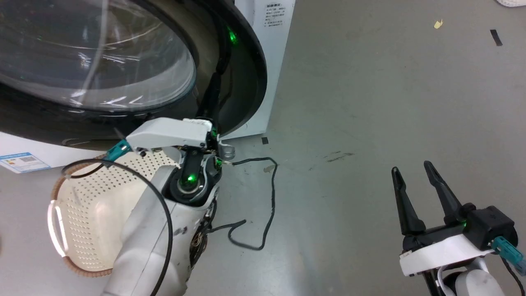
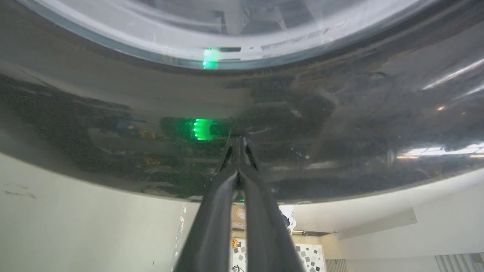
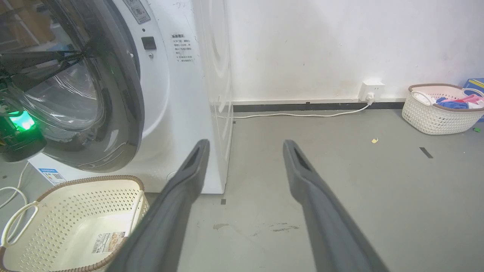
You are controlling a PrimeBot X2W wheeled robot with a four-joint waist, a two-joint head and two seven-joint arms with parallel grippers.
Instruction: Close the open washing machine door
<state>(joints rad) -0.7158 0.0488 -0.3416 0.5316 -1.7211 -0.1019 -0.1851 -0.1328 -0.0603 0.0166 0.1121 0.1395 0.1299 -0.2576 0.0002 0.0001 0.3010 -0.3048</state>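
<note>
Upper left of head view, washing machine door (image 1: 94,53): large black ring and glass bowl, swung close to the white washing machine (image 1: 269,61); at left of right wrist view (image 3: 124,98), apparently ajar, not yet flush.
Left gripper (image 1: 222,68): fingers pressed together, nothing between; at centre of left wrist view (image 2: 238,141), tips meeting own reflection on the glossy ring, so likely touching it.
Right gripper (image 1: 411,167): lower right of frame, fingers spread apart, empty, well apart from the door.
Step in hand: probably pushing the ring shut with the closed tips.
Doing it well: keep on the black ring, off the glass; push square to the surface; follow the door's arc; press on until flush.
Risks: slick ring, tips prone to skid sideways; cream basket (image 1: 102,205) just below the door at lower left; black cable (image 1: 271,197) hanging loose from the arm.
</note>
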